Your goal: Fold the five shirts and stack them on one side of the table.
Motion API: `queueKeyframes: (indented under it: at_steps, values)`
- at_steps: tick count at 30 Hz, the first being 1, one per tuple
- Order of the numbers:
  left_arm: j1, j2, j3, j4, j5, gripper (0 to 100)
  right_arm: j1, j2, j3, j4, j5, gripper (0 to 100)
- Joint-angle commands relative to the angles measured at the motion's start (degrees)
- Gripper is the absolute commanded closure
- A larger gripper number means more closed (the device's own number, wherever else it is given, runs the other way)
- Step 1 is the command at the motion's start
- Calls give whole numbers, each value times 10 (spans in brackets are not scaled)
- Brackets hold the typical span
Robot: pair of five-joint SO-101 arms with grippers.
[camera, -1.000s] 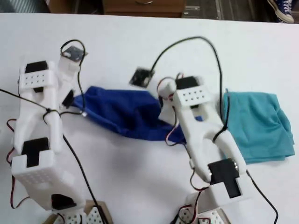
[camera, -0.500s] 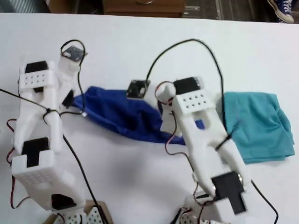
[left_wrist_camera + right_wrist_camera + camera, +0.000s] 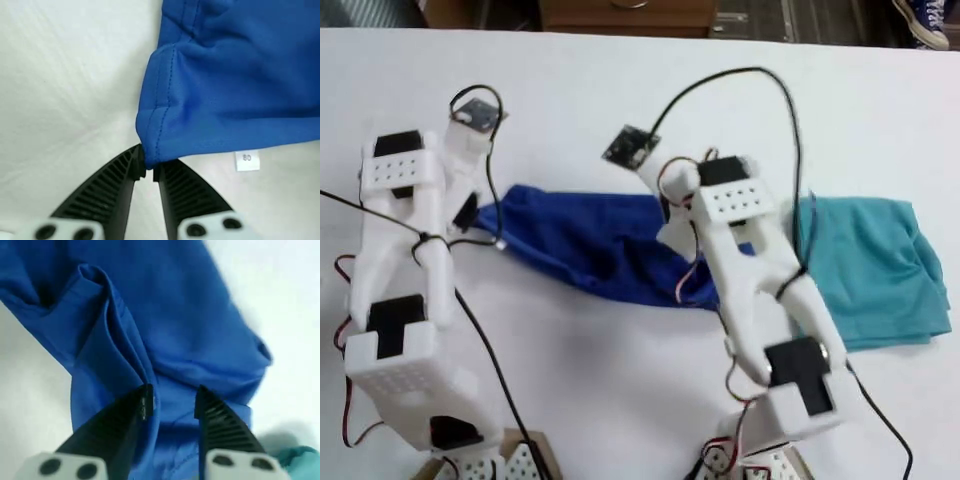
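A blue shirt [image 3: 590, 245] lies crumpled across the middle of the white table [image 3: 620, 90]. My left gripper [image 3: 480, 215] is at the shirt's left end. In the left wrist view it [image 3: 148, 170] is shut on a hemmed corner of the blue shirt [image 3: 225, 75], beside a small white tag [image 3: 247, 159]. My right gripper [image 3: 668, 212] hangs over the shirt's right part. Its fingers [image 3: 172, 400] stand apart above the bunched blue cloth [image 3: 165, 315], one fingertip touching a fold. A folded teal shirt [image 3: 870, 265] lies at the right side of the table.
Black and red cables loop over both arms and across the blue shirt. An edge of the teal shirt [image 3: 300, 460] lies close beside the right gripper. Bare table stretches behind the shirts and in front between the arm bases.
The right arm dipped toward the front, then rose back, its wrist camera ending farther back. The blue shirt's right end stayed about where it was. The left arm stayed still.
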Motion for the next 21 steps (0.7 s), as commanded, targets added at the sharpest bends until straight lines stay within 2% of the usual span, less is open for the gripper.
queueKeyframes:
  at_steps: [1, 9, 16, 21]
  values:
    - [4, -33, -3, -8, -5, 973, -12, 21, -3, 14, -4, 853]
    - [4, -33, -3, -8, -5, 973, -38, 25, -2, 96, -1, 853]
    - [5, -33, -3, -9, -5, 973, -76, 22, 32, 96, -2, 853]
    - [5, -33, -3, -9, -5, 973, -92, 24, 69, 56, -3, 853]
